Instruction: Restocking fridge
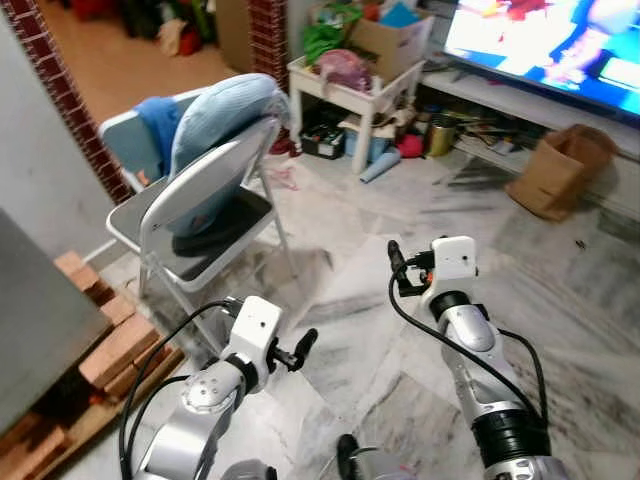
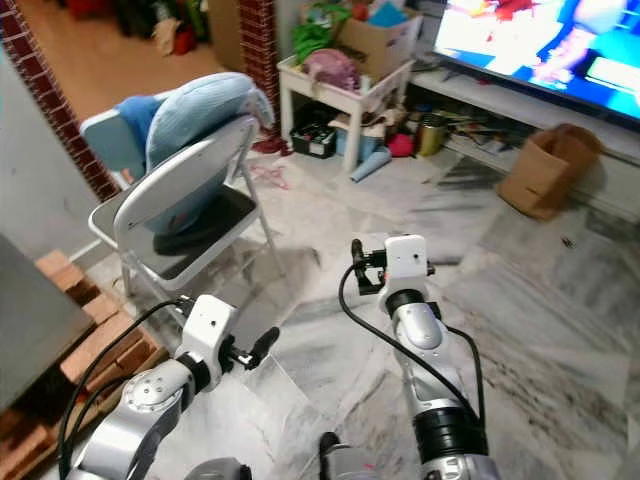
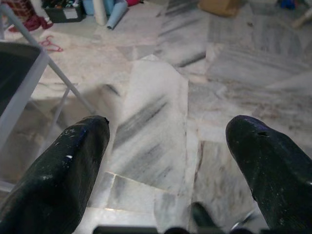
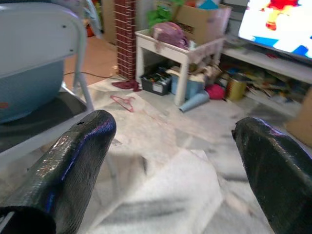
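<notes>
Both arms are held out in front of me over a marble floor (image 1: 360, 290). My left gripper (image 1: 298, 352) sits low, just right of a folding chair, and the left wrist view shows its fingers (image 3: 68, 165) spread wide with bare floor between them. My right gripper (image 1: 397, 265) is held higher and further forward. It is open too, its fingers (image 4: 73, 156) far apart and holding nothing. A grey flat panel (image 1: 40, 320) fills the near left edge; I cannot tell what it belongs to.
A grey folding chair (image 1: 190, 205) carrying a blue cushion (image 1: 215, 115) stands close on the left. Bricks (image 1: 110, 340) lie on the floor beside the grey panel. Further off are a cluttered white low table (image 1: 360, 90), a brown paper bag (image 1: 555, 170) and a lit television (image 1: 560, 40).
</notes>
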Robot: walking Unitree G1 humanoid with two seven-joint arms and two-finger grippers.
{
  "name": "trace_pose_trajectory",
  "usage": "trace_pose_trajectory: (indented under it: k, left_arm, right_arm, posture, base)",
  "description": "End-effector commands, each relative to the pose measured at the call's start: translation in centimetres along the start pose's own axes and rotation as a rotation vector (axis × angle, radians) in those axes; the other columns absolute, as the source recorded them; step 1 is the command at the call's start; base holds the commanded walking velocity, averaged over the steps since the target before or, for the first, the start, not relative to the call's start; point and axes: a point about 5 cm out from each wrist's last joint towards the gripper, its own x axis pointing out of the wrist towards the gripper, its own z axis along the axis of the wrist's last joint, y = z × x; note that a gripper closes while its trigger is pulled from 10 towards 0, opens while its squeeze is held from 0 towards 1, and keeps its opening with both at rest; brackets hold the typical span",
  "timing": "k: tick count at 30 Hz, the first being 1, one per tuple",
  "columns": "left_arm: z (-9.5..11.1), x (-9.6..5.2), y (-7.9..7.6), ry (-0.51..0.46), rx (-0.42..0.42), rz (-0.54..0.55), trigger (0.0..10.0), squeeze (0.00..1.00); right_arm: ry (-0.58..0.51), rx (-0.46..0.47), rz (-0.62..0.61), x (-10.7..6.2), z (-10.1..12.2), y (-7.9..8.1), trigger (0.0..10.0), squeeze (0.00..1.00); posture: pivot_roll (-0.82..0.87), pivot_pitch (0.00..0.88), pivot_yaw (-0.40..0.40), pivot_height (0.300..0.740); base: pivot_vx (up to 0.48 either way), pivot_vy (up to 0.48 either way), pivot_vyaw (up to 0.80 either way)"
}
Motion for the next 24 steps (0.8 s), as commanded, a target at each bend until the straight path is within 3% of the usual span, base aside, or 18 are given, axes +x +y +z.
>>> trace_pose_trajectory:
  k: [1, 6, 7, 8, 12, 19, 24]
  left_arm:
    - [0.1, 0.0, -0.2, -0.013, -0.006, -0.004, 10.0, 0.00]
    - [0.9, -0.1, 2.3, -0.108, 0.017, 0.210, 10.0, 0.00]
    - [0.9, -0.1, 2.3, -0.108, 0.017, 0.210, 10.0, 0.00]
    - [1.2, -0.5, 3.6, -0.145, 0.020, 0.314, 10.0, 0.00]
    - [1.0, -1.9, 5.7, -0.193, 0.011, 0.491, 10.0, 0.00]
    - [-0.5, -2.7, 6.1, -0.170, -0.014, 0.499, 10.0, 0.00]
    - [0.1, -1.8, 6.4, -0.193, 0.012, 0.498, 10.0, 0.00]
  right_arm:
    - [-0.009, -0.003, -0.023, -0.1, 0.2, -0.7, 10.0, 0.00]
    - [-0.023, -0.012, -0.068, -1.4, 0.0, -2.0, 10.0, 0.00]
    - [-0.023, -0.012, -0.068, -1.4, 0.0, -2.0, 10.0, 0.00]
    - [-0.027, -0.010, -0.088, -2.1, -0.1, -2.4, 10.0, 0.00]
    - [-0.031, -0.005, -0.121, -3.3, -0.4, -2.4, 10.0, 0.00]
    - [-0.030, 0.005, -0.150, -4.1, -0.7, -2.3, 10.0, 0.00]
    - [-0.042, -0.010, -0.139, -4.2, -0.4, -2.0, 10.0, 0.00]
  posture:
    - [0.04, 0.029, 0.037, 0.740]
    - [0.03, 0.016, 0.025, 0.740]
    - [0.03, 0.016, 0.025, 0.740]
    - [0.03, 0.010, 0.023, 0.740]
    - [0.00, 0.000, 0.041, 0.740]
    - [-0.01, 0.000, 0.056, 0.740]
    - [-0.03, 0.000, 0.057, 0.740]
  base:
    - [-0.244, 0.000, -0.80]
    - [0.000, 0.000, -0.80]
    - [0.000, 0.000, -0.80]
    - [0.000, 0.000, -0.80]
    - [0.000, 0.000, -0.80]
    - [0.000, 0.150, -0.80]
    - [0.000, 0.444, -0.80]
